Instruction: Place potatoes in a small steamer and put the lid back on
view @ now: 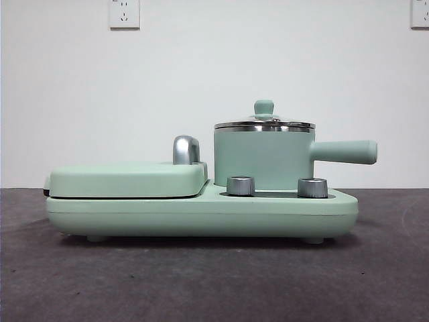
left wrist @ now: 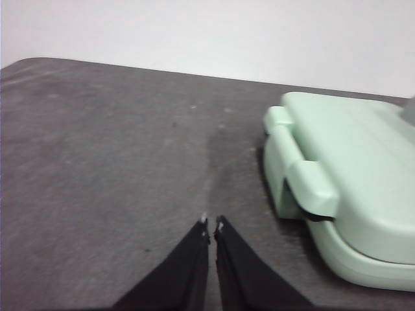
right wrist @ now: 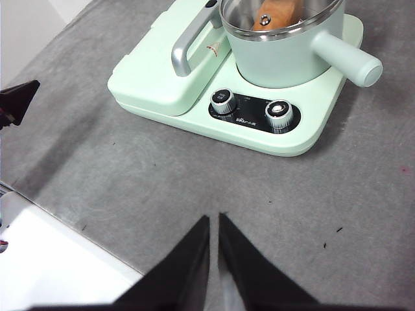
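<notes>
The small steamer stands on the right half of the mint-green appliance, its long handle pointing right. The lid sits flat on its steel rim, knob up. In the right wrist view the potato shows orange-brown inside the steamer, under the glass. My right gripper is shut and empty over the grey mat, well in front of the appliance's dials. My left gripper is shut and empty too, over the mat beside the griddle's end. Neither gripper shows in the front view.
The flat griddle cover with its chrome handle fills the appliance's left half. Two silver dials sit below the steamer. A black tip shows at the edge of the right wrist view. The mat's edge and a white surface lie near the right gripper.
</notes>
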